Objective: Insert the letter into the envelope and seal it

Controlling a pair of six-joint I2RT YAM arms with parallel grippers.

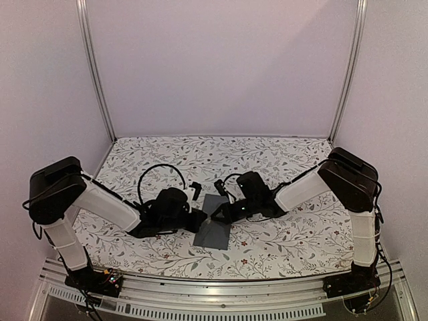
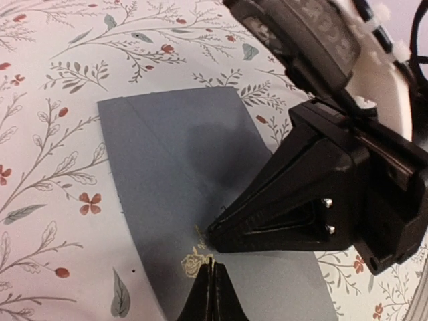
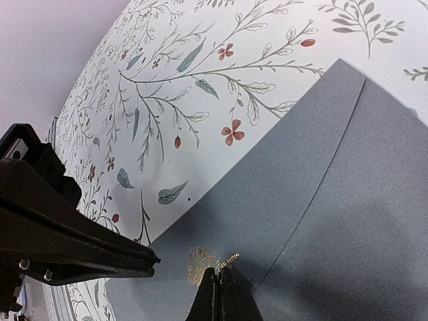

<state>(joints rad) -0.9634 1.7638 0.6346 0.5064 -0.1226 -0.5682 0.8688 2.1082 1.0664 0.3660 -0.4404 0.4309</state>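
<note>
left claw [image 2: 212, 269] is pinched shut, fingertip to fingertip, tip down at the envelope [image 2: 167, 160], right by a small gold flower mark [image 2: 194, 263]. right claw [image 3: 219, 274] is also fully closed, nose at the same gold mark from the opp side. the two tips nearly meet, just apart. can't tell if either actually presses the paper.

envelope lies flat on the floral tablecloth [image 1: 267, 157], mid-table, long axis running far-to-near w/ the near end skewed a bit left. a crease runs slantwise from near one corner toward the middle. the edges i can see sit flat on the cloth, far corners free.

both arms lie low, coming in from l and r, so the envelope's sides are crowded. open cloth past its far edge up to the back wall [image 1: 221, 67]. there's a narrower strip betw its near edge and the front rail [image 1: 221, 294].
</note>
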